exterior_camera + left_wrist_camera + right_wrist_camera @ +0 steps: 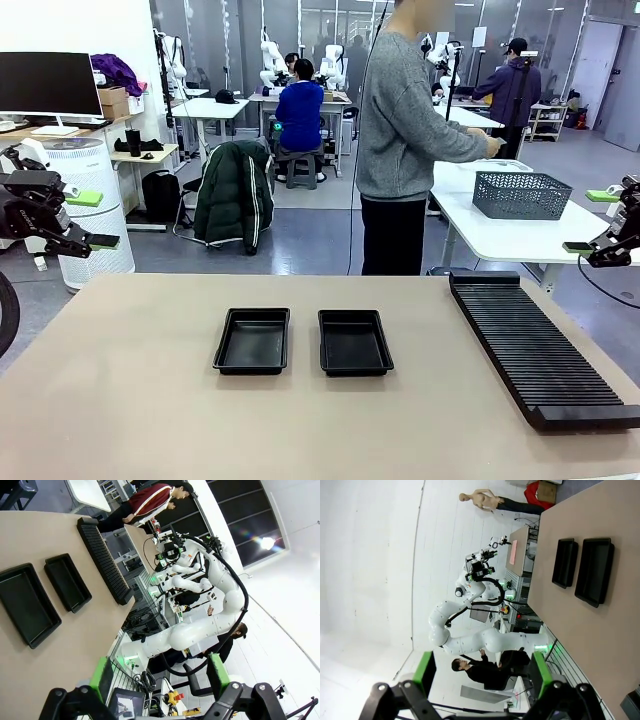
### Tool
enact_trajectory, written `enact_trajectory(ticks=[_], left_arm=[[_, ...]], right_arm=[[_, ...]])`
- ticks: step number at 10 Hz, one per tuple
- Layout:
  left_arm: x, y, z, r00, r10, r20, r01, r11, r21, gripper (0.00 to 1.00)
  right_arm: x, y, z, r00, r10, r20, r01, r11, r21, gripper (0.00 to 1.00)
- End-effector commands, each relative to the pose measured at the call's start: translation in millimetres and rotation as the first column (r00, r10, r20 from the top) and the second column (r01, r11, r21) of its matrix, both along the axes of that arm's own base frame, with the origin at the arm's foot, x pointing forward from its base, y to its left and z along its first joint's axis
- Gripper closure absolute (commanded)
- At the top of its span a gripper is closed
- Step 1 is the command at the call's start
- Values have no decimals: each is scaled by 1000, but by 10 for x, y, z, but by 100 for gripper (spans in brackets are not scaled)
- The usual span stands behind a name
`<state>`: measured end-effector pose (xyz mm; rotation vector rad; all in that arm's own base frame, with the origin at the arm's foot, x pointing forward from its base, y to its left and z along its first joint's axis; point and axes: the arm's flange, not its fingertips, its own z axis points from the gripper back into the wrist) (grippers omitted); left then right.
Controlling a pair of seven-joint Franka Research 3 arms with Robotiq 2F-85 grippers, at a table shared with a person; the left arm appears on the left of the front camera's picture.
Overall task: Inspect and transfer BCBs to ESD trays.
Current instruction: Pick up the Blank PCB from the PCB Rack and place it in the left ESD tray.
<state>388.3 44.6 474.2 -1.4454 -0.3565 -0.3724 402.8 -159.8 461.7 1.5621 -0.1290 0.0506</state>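
Note:
Two black ESD trays lie side by side mid-table, the left tray point(252, 340) and the right tray point(354, 342), both with bare floors. They also appear in the left wrist view point(27, 604) point(67, 581) and the right wrist view point(593, 571) point(565, 562). The BCBs are out of view. My left gripper point(93, 220) hangs open off the table's left side, holding nothing; its green pads point(102, 677) stand wide apart. My right gripper point(592, 220) is open off the right side, also holding nothing, pads point(540, 672) spread.
A long black ribbed rack point(540, 345) runs along the table's right part, seen too in the left wrist view point(102, 560). A person point(405, 130) stands beyond the far edge, turned toward a white table with a grey basket point(522, 193).

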Motion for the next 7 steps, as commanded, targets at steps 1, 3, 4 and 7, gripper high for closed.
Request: enact_trajectory(ticks=[1,3,4,7], left_arm=[[-9,9,10,1000,0,-1,0,1000,1,0],[-9,9,10,1000,0,-1,0,1000,1,0],[-9,9,10,1000,0,-1,0,1000,1,0],[-9,9,10,1000,0,-1,0,1000,1,0]], right_arm=[[-14,-12,1,1000,-4,1,4,1000,2,0],[-14,-12,1,1000,-4,1,4,1000,2,0],[-14,-12,1,1000,-4,1,4,1000,2,0],[-14,-12,1,1000,-4,1,4,1000,2,0]])
